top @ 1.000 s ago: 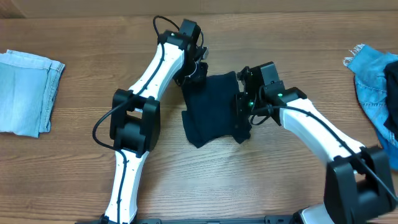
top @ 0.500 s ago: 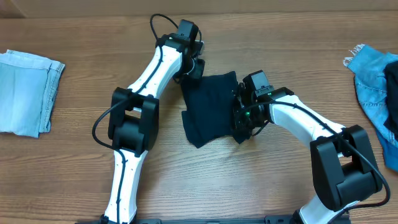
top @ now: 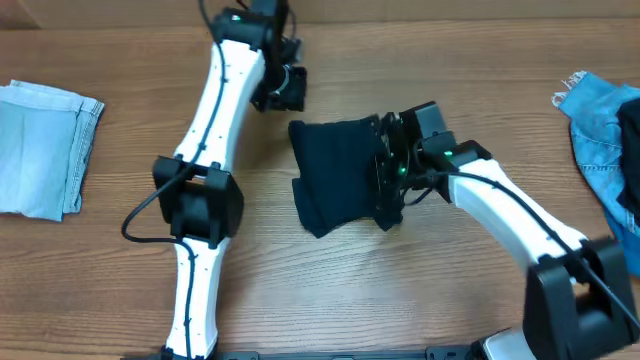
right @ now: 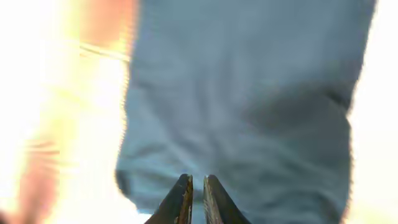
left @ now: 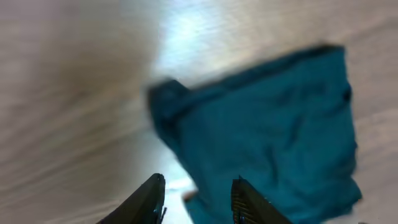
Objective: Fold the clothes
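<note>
Overhead: the dark navy garment lies on the wooden table near its middle. It is folded into a rough rectangle, and a small flap sticks out at the lower left. The cloth is plain and soft, with shallow creases. The left gripper hangs beyond the garment's upper left corner, apart from it. The right gripper sits at the garment's right edge. A folded pale blue denim piece lies at the far left, and a crumpled brighter blue denim piece at the far right.

Left wrist: the picture is blurred. The left gripper has its fingers spread well apart and nothing between them. The navy garment lies beyond it on the wood, one corner bunched.

Right wrist: the washed-out navy garment fills most of the view. The right gripper has its fingers drawn almost together, leaving a thin slit. Whether they nip any cloth cannot be told.
</note>
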You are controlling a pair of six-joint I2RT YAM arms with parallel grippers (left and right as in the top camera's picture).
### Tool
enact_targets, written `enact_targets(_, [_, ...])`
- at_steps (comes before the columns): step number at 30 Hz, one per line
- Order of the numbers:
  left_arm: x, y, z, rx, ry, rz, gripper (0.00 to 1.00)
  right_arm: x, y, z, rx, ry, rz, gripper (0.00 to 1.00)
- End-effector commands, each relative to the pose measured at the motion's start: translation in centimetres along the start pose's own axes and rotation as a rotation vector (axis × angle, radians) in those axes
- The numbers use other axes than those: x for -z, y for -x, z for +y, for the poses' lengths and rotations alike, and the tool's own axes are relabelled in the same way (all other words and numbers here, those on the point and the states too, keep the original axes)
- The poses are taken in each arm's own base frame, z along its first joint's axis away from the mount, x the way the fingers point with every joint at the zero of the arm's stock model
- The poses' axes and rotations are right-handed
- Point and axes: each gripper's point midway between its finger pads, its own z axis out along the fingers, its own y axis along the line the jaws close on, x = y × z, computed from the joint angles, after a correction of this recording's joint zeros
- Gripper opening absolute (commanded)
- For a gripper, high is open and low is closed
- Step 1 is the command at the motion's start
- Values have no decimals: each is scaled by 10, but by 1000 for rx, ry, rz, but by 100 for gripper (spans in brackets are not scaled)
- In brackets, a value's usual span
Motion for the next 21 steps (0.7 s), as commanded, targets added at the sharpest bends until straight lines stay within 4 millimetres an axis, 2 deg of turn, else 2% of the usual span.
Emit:
enact_targets(1, [-20,-14,-26,-32,-25,52,39,5,2,30,86,152,7,11])
enact_targets(4, [-45,-21,-32,-30,-23,77,40,-3,-4,27,89,162,39,10])
enact_targets(7, [-70,-25,-33,-24,-21,82,44,-21,-21,19,77,157,115,8])
enact_targets(12, [-100,-27,-26,-7,-23,67,47,-51,-53,31,140,186,236,7])
enact_targets(17, [-110,-22,-24,-10,-23,40,50,-63,-72,26,164,104,301,7])
enact_targets(21, [-109,-6,-17,7,2,-24,51,-61,-106,27,148,77,418,4])
